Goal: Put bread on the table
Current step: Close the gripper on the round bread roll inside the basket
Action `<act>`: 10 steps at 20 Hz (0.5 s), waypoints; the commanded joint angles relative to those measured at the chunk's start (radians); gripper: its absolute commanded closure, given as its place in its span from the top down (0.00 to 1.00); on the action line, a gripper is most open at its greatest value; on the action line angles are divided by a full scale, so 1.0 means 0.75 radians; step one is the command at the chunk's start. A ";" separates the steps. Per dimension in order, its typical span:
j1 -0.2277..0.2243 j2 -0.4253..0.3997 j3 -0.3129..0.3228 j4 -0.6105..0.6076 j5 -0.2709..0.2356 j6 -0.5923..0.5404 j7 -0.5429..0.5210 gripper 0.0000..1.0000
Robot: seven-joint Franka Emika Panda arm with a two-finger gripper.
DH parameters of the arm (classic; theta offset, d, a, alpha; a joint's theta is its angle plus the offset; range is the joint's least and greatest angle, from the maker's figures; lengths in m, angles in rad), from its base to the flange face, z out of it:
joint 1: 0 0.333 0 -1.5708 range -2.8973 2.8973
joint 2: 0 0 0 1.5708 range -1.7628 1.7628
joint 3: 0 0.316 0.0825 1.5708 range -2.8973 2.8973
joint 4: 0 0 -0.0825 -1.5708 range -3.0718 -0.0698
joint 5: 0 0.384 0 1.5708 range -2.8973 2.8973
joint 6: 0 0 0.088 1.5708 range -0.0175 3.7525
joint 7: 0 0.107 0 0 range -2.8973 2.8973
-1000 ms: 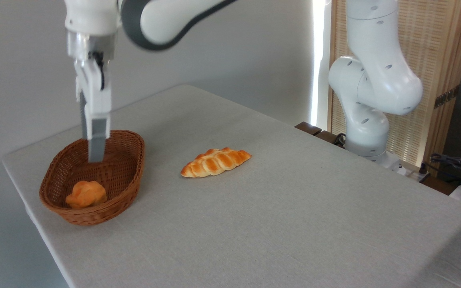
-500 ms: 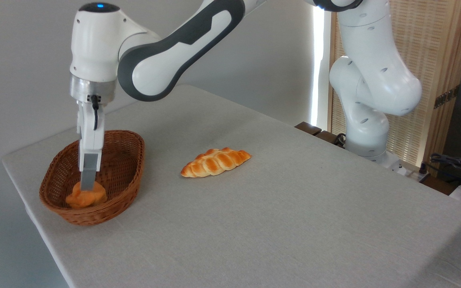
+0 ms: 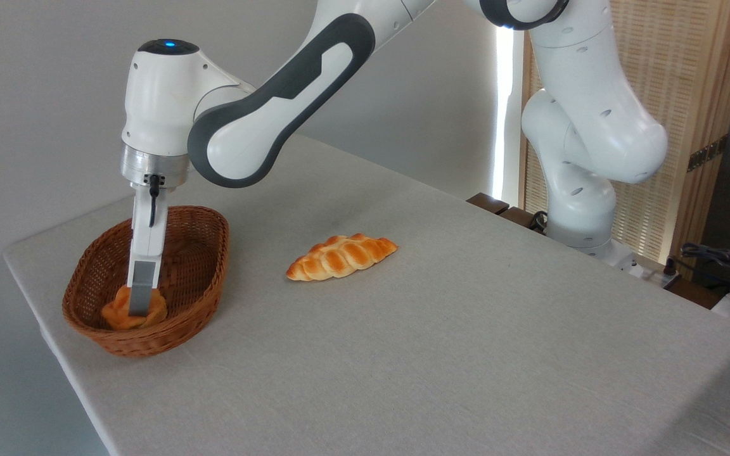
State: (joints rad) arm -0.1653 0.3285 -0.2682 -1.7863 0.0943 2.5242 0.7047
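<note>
The bread [image 3: 113, 313], a small lumpy orange bun, lies in the near left end of a brown wicker basket [image 3: 216, 240] on the table [image 3: 416, 354]. My gripper [image 3: 137, 304] points down at a slant into the basket and reaches the bun. Its near finger [image 3: 140, 288] stands in front of the bun's middle, and the far finger is hidden behind it. The fingers look set apart on either side of the bun. The bun rests on the basket floor.
A longer braided golden loaf [image 3: 341, 256] lies on the cloth to the right of the basket. The arm's base [image 3: 583, 215] stands at the table's far right edge, with cables [image 3: 720, 259] beyond it. The basket sits near the left table edge.
The gripper came down from above the basket rim until its fingers reached the bun. The bun has shifted very slightly to the left.
</note>
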 commanded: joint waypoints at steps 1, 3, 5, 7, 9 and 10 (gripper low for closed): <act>0.002 0.000 0.000 -0.013 0.022 0.028 0.005 0.28; 0.002 0.000 0.000 -0.013 0.022 0.028 0.013 0.24; 0.002 0.000 0.000 -0.013 0.024 0.028 0.016 0.24; 0.002 0.000 0.000 -0.013 0.022 0.028 0.016 0.23; 0.002 -0.002 0.000 -0.013 0.022 0.028 0.014 0.21; 0.004 -0.002 0.000 -0.013 0.022 0.028 0.013 0.21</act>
State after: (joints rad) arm -0.1648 0.3285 -0.2683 -1.7863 0.0963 2.5248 0.7088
